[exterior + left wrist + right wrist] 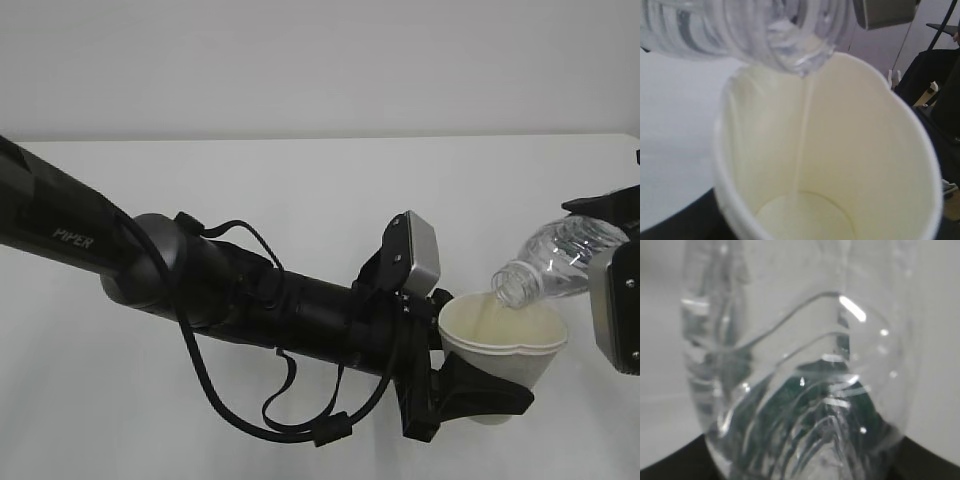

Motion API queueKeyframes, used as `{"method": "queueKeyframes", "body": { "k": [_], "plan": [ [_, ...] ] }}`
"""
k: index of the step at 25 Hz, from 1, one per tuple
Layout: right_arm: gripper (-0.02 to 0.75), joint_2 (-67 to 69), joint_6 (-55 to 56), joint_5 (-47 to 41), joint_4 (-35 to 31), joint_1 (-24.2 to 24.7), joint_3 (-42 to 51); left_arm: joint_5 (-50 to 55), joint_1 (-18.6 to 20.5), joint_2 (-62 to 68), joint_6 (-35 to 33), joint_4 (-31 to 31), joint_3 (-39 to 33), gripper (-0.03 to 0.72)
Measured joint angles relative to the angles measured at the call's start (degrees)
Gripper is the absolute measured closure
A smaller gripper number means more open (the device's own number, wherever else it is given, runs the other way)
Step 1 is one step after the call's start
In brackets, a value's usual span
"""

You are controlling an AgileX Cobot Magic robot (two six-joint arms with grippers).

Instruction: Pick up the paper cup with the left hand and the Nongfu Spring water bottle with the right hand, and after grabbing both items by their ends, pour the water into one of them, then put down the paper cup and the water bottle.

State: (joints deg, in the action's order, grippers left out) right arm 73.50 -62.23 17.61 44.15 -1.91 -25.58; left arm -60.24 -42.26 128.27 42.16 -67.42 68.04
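Note:
My left gripper (478, 388) is partly open around the lower part of the paper cup (505, 335), which it holds above the table, tilted a little to the right. From the right, the clear Nongfu Spring water bottle (552, 260) is tipped neck-down over the cup's rim, with my right gripper (612, 255) shut on its far end. A thin stream of water (802, 140) runs from the bottle mouth (800, 60) down to the cream bottom of the cup (850, 150). The ribbed bottle (800, 390) fills the right wrist view, with a dark finger (670, 465) at the lower corner.
The white table (300, 200) stretches behind and beneath both arms to a pale wall. My long black left arm (200, 270) with looped cables crosses the left half of the view. A dark chair-like shape (940, 75) stands beyond the table.

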Motion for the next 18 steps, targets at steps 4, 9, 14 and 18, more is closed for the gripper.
{"method": "queueKeyframes", "body": {
  "k": [4, 9, 14, 18],
  "plan": [
    [0.333, 0.0, -0.03, 0.0, 0.0, 0.0, 0.0, -0.13, 0.0, 0.0, 0.0, 0.0, 0.0, 0.265],
    [0.334, 0.0, -0.12, 0.0, 0.0, 0.0, 0.0, -0.13, 0.0, 0.0, 0.0, 0.0, 0.0, 0.267],
    [0.334, 0.0, -0.53, 0.0, 0.0, 0.0, 0.0, -0.13, 0.0, 0.0, 0.0, 0.0, 0.0, 0.267],
    [0.334, 0.0, -0.64, 0.0, 0.0, 0.0, 0.0, -0.13, 0.0, 0.0, 0.0, 0.0, 0.0, 0.267]
  ]
}}
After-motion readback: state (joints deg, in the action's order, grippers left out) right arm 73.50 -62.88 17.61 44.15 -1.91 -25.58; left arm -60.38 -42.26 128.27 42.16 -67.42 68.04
